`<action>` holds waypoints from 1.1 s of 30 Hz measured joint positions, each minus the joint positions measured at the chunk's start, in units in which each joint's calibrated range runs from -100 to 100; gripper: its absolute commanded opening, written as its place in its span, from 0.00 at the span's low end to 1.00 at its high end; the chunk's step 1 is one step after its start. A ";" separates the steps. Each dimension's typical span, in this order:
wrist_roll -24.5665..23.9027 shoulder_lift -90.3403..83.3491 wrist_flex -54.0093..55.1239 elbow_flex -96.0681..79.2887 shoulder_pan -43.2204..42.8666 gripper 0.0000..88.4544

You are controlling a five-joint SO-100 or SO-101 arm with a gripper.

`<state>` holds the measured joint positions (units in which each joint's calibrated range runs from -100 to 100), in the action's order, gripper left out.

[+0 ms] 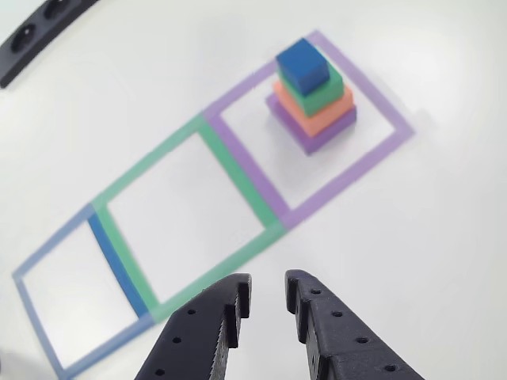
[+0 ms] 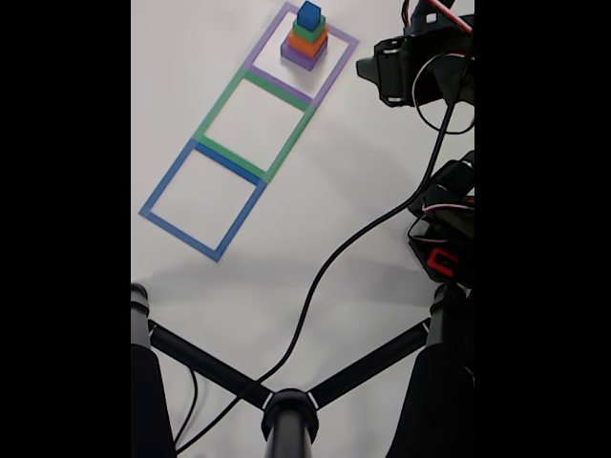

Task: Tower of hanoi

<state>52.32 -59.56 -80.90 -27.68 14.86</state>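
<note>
1. While the gripper [image 1: 268, 305] hangs above the white table [image 1: 444, 237], its two black fingers stand slightly apart with nothing between them; their bases are cut off by the bottom edge of the other view.
2. Four blocks stand stacked inside the purple tape square [image 1: 313, 131], toward its far corner: blue cube [image 1: 303, 65] on green [image 1: 329, 89], on salmon-orange [image 1: 329, 116], on purple [image 1: 325, 138].
3. Each lower block is largely covered by the one above it.
4. Green tape square [image 1: 190, 214] and blue tape square [image 1: 79, 293] adjoin it in a row.
5. A black object [image 1: 32, 39] at the top left corner is cut off and blurred.
6. The arm [image 2: 430, 67] in the fixed view runs partly into darkness, a black cable [image 2: 344, 258] trailing across the table.
</note>
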 measured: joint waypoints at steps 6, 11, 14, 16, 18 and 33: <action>7.68 5.40 -5.62 12.88 0.00 0.03; 8.47 8.10 -8.59 20.54 0.16 0.02; 14.78 8.10 -10.59 22.11 0.98 0.01; 19.70 8.10 -11.48 22.63 2.05 0.02; 27.98 8.10 -13.08 22.98 3.52 0.04; 47.68 3.12 -3.85 10.53 10.40 0.13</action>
<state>100.00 -56.44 -84.75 -17.15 25.26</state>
